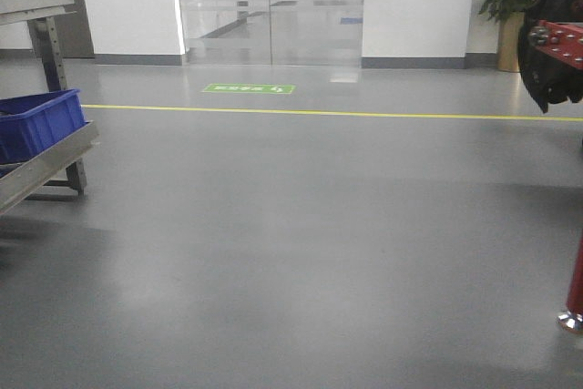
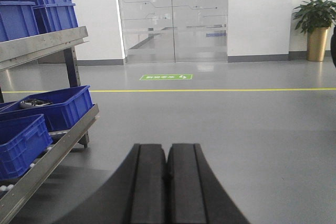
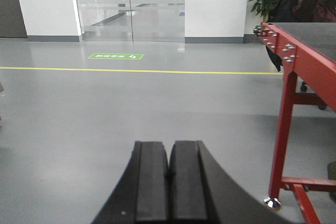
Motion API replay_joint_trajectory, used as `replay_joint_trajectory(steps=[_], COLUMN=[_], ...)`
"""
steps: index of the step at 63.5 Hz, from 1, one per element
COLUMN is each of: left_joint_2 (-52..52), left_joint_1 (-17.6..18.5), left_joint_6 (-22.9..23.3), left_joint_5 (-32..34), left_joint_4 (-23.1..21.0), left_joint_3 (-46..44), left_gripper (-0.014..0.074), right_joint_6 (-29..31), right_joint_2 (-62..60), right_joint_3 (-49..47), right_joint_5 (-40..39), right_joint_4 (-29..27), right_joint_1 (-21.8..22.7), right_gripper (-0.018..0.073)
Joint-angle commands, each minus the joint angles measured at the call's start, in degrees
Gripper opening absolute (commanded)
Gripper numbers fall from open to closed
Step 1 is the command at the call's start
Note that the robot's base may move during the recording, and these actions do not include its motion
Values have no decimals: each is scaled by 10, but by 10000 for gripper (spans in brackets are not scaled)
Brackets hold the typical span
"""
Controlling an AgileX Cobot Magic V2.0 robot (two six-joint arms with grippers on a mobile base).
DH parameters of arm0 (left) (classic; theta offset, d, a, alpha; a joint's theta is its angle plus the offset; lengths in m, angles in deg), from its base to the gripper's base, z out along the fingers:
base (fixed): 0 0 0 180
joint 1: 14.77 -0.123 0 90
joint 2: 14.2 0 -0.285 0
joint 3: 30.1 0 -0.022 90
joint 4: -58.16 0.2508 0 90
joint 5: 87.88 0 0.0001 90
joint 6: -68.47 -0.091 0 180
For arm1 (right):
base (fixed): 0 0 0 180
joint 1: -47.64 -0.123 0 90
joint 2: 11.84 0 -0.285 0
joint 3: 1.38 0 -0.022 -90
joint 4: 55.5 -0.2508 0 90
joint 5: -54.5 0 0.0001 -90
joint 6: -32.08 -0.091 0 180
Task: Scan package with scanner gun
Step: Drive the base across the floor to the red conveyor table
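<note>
End effectors (image 2: 167, 153) (image 3: 169, 153) closed; floor sign (image 2: 166, 77) illegible

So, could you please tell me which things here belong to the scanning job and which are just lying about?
For the job: left hand, right hand, both shut, empty; no package or scanner visible.
Lying about: blue bins, metal rack, red table, potted plant.

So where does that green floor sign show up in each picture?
Front view: sign upper left of centre.
Left wrist view: sign near the middle.
Right wrist view: sign upper left.
Shared landmark: the yellow line running just in front of it, glass doors behind.
</note>
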Motion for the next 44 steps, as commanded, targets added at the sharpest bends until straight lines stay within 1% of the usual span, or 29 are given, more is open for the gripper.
replay_joint_trajectory(steps=[1, 44], left_joint_2=[-2, -2], left_joint_1=[4, 4], left_joint_6=[4, 4], left_joint_5=[10, 10], left_joint_4=[-2, -2], left_joint_3=[-2, -2], left_gripper=[-111, -111], right_joint_6=[2, 2], right_joint_2=[-1, -1], right_joint_3=[0, 0], right_joint_5=[-9, -9], right_joint_4=[5, 5], right_joint_1=[0, 0], right_gripper=[-154, -154])
